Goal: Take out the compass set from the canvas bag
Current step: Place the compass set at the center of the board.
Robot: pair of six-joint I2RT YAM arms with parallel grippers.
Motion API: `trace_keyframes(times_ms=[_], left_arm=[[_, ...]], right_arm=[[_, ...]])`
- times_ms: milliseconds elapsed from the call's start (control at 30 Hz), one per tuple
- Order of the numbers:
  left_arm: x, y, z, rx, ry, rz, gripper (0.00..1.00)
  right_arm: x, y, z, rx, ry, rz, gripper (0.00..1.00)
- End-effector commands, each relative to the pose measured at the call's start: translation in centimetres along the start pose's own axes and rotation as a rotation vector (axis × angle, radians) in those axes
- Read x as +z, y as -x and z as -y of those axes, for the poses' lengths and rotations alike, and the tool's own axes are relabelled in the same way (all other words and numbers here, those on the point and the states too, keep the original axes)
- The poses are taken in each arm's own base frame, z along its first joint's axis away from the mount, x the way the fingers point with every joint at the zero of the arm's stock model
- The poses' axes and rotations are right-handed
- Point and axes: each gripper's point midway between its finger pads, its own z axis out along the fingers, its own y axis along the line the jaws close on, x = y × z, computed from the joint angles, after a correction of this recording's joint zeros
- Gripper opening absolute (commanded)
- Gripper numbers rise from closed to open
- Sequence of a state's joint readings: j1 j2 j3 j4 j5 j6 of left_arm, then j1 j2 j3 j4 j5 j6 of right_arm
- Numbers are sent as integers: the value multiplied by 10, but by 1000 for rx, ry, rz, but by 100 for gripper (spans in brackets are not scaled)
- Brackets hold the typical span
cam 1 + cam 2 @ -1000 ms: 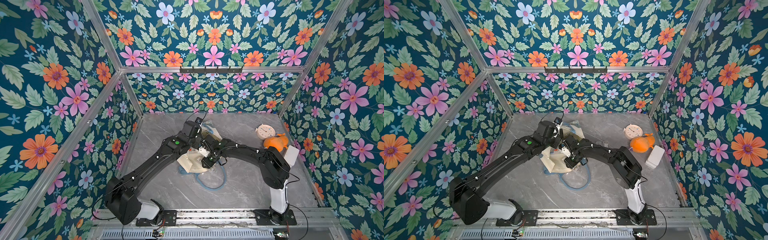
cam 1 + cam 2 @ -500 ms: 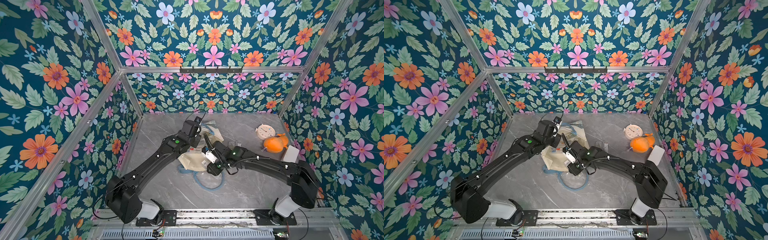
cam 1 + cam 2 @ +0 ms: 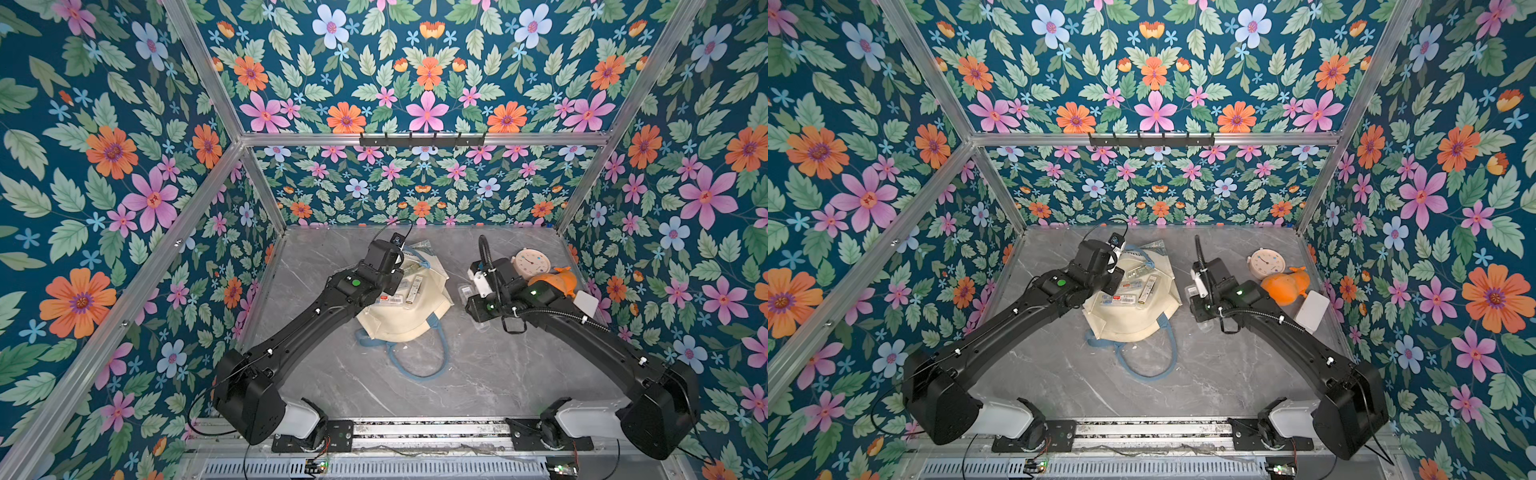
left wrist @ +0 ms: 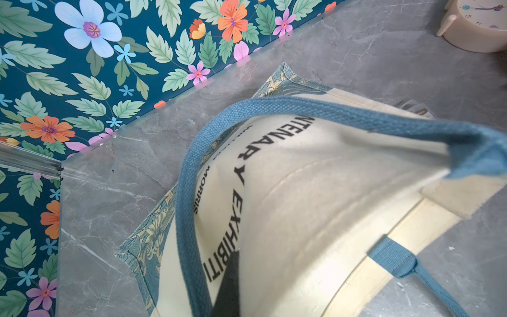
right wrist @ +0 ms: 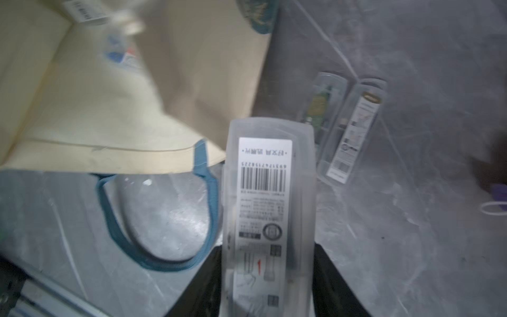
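The cream canvas bag lies mid-table with one blue handle looped toward the front. My left gripper is shut on the bag's upper cloth by the other handle and holds it raised; one black finger shows against the cloth. Several clear cases lie on the cream cloth beside it. To the right of the bag, my right gripper is shut on the compass set, a clear flat case with a barcode label, held above the table. In both top views the arm hides most of it.
Two more clear cases lie on the grey table just right of the bag. At the back right stand a cream alarm clock, an orange toy and a white box. Flowered walls close in three sides.
My right gripper has pulled away from the bag and swung to the right, carrying the clear case with it. The left gripper has stayed on the bag.
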State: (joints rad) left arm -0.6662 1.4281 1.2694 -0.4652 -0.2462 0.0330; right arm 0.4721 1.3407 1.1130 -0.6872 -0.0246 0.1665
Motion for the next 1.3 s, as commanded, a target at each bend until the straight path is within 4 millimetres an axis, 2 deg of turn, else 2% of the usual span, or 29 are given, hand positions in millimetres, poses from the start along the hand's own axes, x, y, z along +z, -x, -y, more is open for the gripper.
trace_keyframes(times_ms=[0, 167, 300, 467, 800, 1267], left_arm=[[0, 7, 0, -6, -2, 20, 0], [2, 8, 2, -4, -10, 18, 0], [2, 8, 2, -3, -13, 18, 0], [2, 8, 3, -2, -17, 18, 0], [0, 7, 2, -1, -14, 19, 0], [1, 4, 2, 1, -9, 11, 0]], right_arm=[[15, 13, 31, 39, -31, 13, 43], [42, 20, 79, 134, -87, -19, 43], [60, 20, 100, 180, -106, -45, 42], [75, 19, 112, 227, -109, -61, 43], [113, 2, 127, 292, -107, -143, 45], [128, -2, 134, 321, -110, -165, 48]])
